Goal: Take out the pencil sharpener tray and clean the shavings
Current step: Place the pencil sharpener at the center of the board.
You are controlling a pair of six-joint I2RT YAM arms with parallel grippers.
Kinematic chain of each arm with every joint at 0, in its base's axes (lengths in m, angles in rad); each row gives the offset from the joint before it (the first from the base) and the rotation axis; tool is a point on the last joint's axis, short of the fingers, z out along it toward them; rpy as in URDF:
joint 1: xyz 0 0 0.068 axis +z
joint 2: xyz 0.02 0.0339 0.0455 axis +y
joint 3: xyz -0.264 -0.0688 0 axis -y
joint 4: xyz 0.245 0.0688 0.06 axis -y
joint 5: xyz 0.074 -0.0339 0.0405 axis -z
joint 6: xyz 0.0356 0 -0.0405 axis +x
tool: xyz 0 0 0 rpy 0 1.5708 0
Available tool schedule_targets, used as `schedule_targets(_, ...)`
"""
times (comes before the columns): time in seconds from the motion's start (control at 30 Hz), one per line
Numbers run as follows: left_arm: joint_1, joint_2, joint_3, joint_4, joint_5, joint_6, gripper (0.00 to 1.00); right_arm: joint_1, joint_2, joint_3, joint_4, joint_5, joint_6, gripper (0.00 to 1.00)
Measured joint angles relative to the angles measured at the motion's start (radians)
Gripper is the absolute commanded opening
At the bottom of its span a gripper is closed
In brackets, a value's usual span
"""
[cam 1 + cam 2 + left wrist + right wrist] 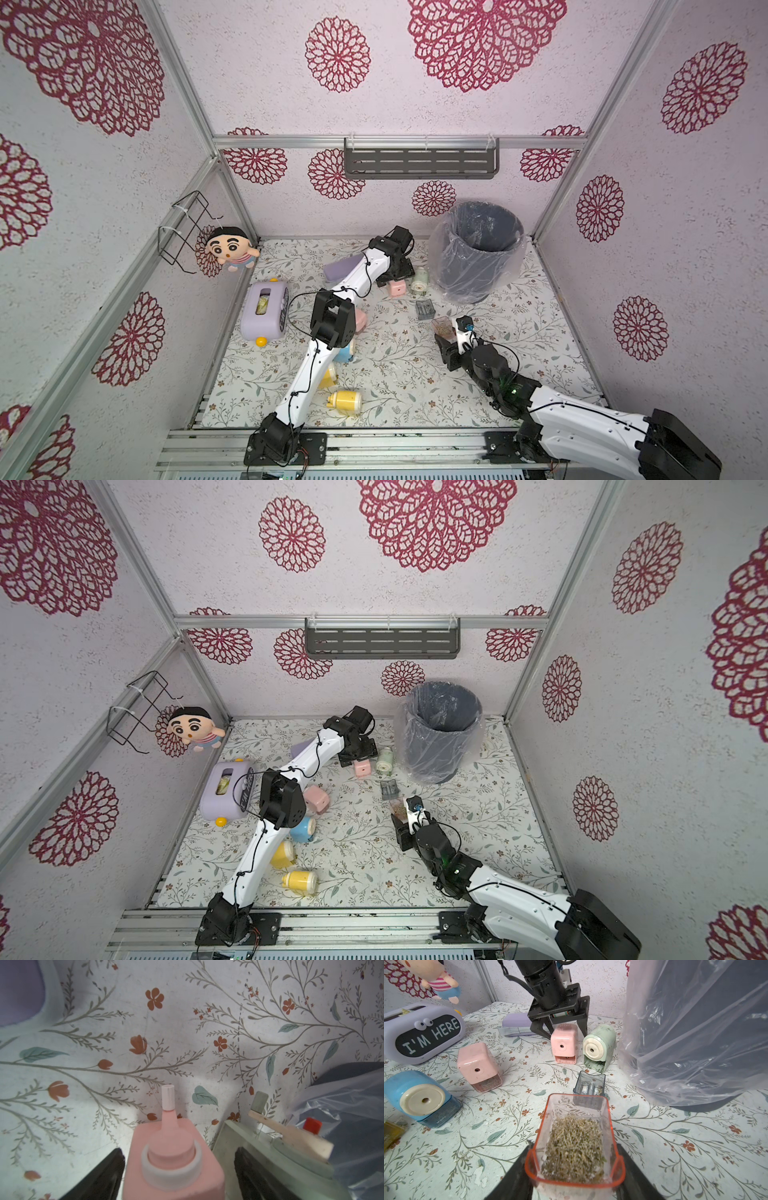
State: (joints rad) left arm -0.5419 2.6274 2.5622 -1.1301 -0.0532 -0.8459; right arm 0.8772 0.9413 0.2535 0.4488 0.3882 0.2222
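Right gripper point(574, 1176): jaws pinch the near end of the tray point(562, 1105), a clear box with an orange rim, held in front of the bin point(695, 1032). Tray sits open side up. Its long axis runs straight out from the gripper, with the far end pointing at the green sharpener point(599, 1047) beside the bin. Shavings point(575, 1147) are heaped over most of the tray's floor. Left gripper point(564, 1030): jaws spread, straddling the pink sharpener point(564, 1047) near the bin, not clamping it.

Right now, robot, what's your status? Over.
Left gripper open, astride pink sharpener. Right gripper shut on tray, shavings heaped inside, not dumped. Lined bin ahead; gray tray on table near path.
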Motion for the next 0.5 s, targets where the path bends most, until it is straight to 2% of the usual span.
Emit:
schedule_targets(0.1, -0.004, -0.047, -0.043, 0.007, -0.003, 0.009, 1.00, 0.000, 0.000, 0.010, -0.010, -0.003, 0.000, 0.42)
schedule_targets(0.3, -0.018, -0.233, -0.184, 0.050, -0.021, 0.027, 0.97, -0.001, 0.000, 0.055, -0.051, -0.018, 0.000, 0.41)
schedule_targets(0.5, -0.038, -0.520, -0.420, 0.141, -0.048, 0.056, 0.98, -0.001, -0.047, 0.126, -0.137, -0.027, -0.003, 0.41)
